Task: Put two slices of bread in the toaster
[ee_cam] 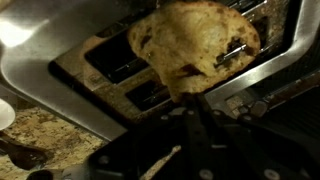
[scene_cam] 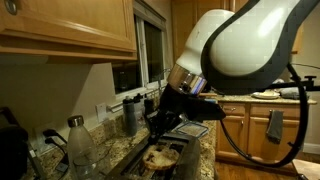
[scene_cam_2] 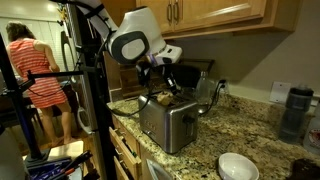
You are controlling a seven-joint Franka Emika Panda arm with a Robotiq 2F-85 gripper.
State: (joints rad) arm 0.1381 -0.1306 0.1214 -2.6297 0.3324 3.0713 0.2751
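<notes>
Wrist view: fingers (ee_cam: 190, 108) grip one slice of bread (ee_cam: 195, 40) by its near edge, just above the toaster (ee_cam: 50, 55). Its long axis appears roughly parallel to the slots (ee_cam: 125, 68); not yet inserted.

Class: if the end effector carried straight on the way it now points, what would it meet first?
Probably the toaster: in the wrist view the end effector, gripping a slice of bread, points at its slots, so the slice would touch first; depth is unclear.

the toaster (scene_cam_2: 170, 122) is viewed from nearer, the toaster (scene_cam: 170, 165) farther off from its opposite side, the toaster (ee_cam: 100, 60) closely from above.
</notes>
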